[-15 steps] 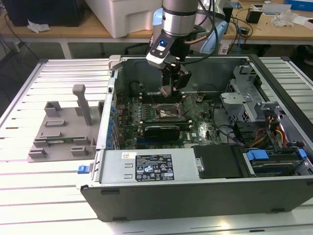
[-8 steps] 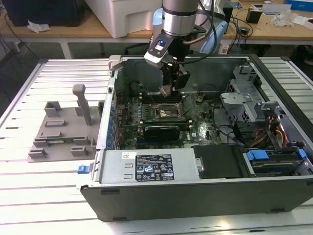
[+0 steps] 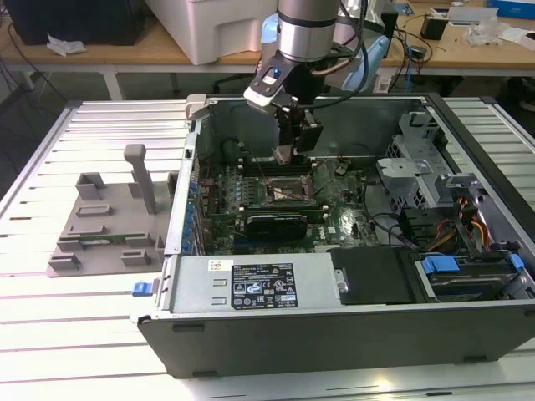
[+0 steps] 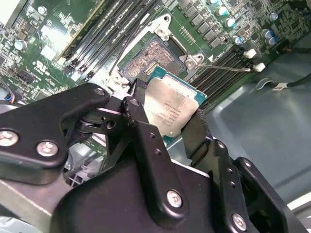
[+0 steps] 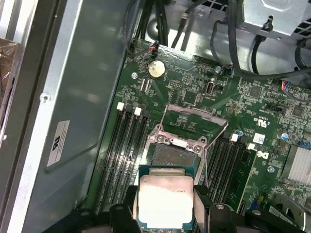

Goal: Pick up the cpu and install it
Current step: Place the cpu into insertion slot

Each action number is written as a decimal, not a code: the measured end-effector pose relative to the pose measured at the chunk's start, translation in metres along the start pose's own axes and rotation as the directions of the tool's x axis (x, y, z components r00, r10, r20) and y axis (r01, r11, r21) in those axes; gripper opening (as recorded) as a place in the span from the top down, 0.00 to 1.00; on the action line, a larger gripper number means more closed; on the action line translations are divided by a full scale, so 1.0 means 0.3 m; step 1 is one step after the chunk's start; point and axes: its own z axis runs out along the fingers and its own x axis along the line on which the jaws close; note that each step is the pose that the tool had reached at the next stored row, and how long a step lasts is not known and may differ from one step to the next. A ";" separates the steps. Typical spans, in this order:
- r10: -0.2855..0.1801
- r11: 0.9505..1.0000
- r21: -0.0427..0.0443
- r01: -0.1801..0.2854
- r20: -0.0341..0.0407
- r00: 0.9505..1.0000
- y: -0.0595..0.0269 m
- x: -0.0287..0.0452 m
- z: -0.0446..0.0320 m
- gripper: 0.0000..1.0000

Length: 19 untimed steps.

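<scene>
First wrist view: gripper grips cpu above socket (slots flanking).

Open computer case on slatted table — grey tray beside it.

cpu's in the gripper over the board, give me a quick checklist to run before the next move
1. Grip on the cpu: ok, the gripper is shut on two opposite edges.
2. The socket is open: ok, its contacts are bare.
3. The load plate is raised: ok, it is hinged up off the socket.
4. The lever is released: ok, it lies out beside the socket.
5. The cpu is lined up over the socket: cannot tell.
6. The cpu's corner matches the socket's: cannot tell.
</scene>
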 end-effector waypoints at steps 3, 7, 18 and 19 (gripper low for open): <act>0.039 0.999 0.000 -0.039 0.000 0.999 0.000 0.000 0.000 0.46; 0.088 0.996 0.002 -0.088 0.011 0.996 0.000 0.000 0.000 0.46; 0.129 0.992 0.007 -0.129 0.045 0.991 0.001 0.000 0.001 0.46; 0.130 0.991 0.008 -0.130 0.045 0.991 0.003 -0.001 0.006 0.46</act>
